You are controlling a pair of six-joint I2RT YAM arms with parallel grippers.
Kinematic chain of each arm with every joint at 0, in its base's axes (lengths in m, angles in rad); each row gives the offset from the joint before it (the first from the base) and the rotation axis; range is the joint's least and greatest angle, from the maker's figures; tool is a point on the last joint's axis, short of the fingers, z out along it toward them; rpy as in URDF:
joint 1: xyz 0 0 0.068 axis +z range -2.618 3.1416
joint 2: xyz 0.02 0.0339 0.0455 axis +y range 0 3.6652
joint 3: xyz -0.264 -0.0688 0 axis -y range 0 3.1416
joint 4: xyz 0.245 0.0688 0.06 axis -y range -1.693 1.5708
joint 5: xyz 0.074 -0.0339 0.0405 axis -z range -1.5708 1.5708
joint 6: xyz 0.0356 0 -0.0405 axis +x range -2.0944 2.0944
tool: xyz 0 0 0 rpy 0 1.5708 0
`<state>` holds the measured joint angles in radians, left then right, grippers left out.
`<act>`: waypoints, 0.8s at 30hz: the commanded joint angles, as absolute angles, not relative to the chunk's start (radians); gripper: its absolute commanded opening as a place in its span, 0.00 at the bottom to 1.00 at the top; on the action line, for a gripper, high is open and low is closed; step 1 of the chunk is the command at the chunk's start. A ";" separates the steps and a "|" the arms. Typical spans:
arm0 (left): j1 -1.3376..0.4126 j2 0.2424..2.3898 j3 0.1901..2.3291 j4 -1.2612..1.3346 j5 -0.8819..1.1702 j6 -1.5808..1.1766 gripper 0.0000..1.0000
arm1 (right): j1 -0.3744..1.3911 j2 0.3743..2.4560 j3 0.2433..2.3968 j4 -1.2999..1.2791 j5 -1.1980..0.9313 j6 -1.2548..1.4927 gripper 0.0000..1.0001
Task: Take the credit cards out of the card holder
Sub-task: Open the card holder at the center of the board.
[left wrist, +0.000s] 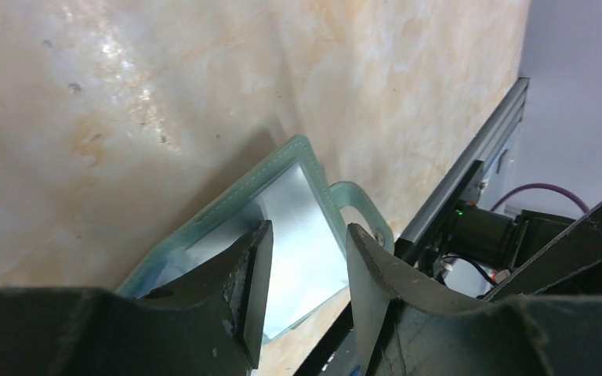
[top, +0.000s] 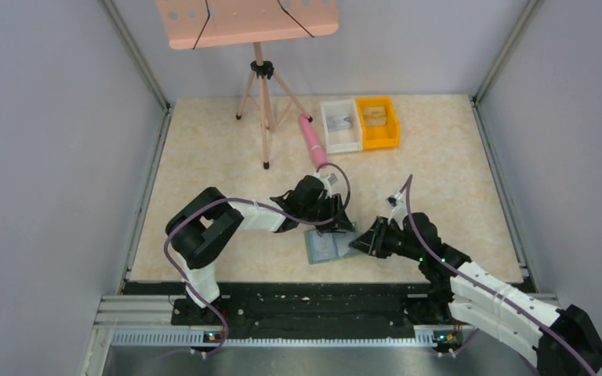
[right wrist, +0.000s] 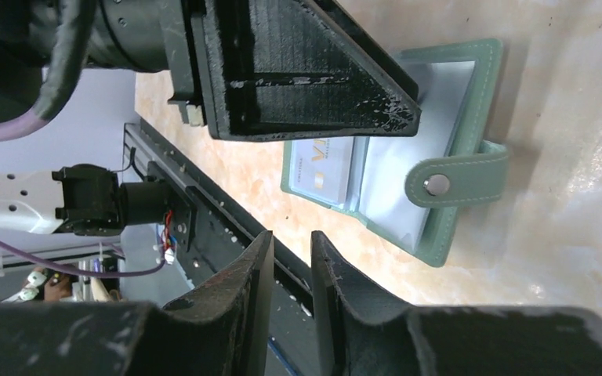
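The sage-green card holder lies spread open on the table near the front edge. In the right wrist view its pale blue pockets show, with a pale credit card tucked in one pocket and the snap tab sticking out to the side. My left gripper is open and empty, low over the holder's far part; one of its fingers covers part of the holder. My right gripper sits just right of the holder, its jaws a narrow gap apart and empty.
A white bin and an orange bin stand at the back. A pink cylinder lies beside them. A tripod stand with a pink tray is at the back left. The black front rail runs close below the holder.
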<state>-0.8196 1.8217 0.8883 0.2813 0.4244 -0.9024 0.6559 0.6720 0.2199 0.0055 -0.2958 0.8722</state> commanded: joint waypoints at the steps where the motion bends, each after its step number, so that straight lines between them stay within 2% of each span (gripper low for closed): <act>1: -0.819 1.801 0.924 0.235 0.385 -0.846 0.46 | 0.648 0.778 0.227 0.178 -0.299 0.907 0.23; 6: -0.793 1.717 0.957 0.166 0.361 -0.833 0.46 | 0.649 0.864 0.209 0.227 -0.277 0.928 0.22; 15: -0.744 1.488 1.001 -0.193 0.149 -0.695 0.48 | 0.648 0.800 0.099 0.146 -0.065 0.933 0.22; 24: -0.744 1.301 0.761 -0.183 0.130 -0.767 0.47 | 0.648 0.820 0.113 0.095 -0.005 0.946 0.22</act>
<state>-0.7403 1.3628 0.8482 -0.1463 0.1635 -0.7433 0.6559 0.8104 0.0898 0.0895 -0.0483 0.9382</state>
